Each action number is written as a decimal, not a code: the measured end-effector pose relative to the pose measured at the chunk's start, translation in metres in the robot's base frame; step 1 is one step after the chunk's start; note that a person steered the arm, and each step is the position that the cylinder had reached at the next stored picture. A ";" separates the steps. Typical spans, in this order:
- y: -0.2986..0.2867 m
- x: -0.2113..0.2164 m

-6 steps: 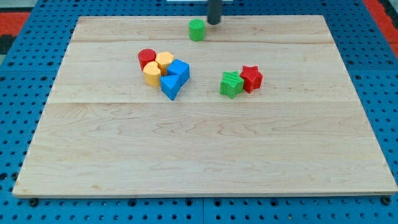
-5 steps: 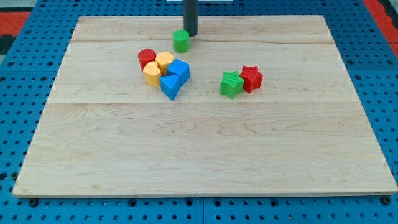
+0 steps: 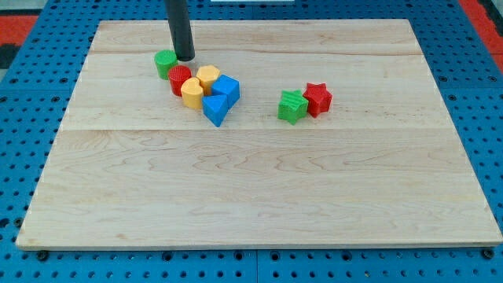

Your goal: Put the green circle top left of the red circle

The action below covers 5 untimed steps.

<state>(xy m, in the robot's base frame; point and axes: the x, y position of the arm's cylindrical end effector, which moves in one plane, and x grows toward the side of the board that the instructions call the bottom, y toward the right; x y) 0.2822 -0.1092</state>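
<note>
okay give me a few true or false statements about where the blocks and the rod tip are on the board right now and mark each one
1. The green circle sits up-left of the red circle. True.
2. My tip is at the green circle's left. False: it is at its right, close beside it.
3. The red star sits next to the green star. True.
4. The blue triangle lies alone near the view's bottom. False: it is in the cluster with the yellow and blue blocks.

My tip (image 3: 185, 57) stands just right of the green circle (image 3: 165, 63), which seems to touch the red circle (image 3: 180, 79) at its upper left.
</note>
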 end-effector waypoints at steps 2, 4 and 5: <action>-0.058 -0.016; -0.081 0.015; -0.089 0.026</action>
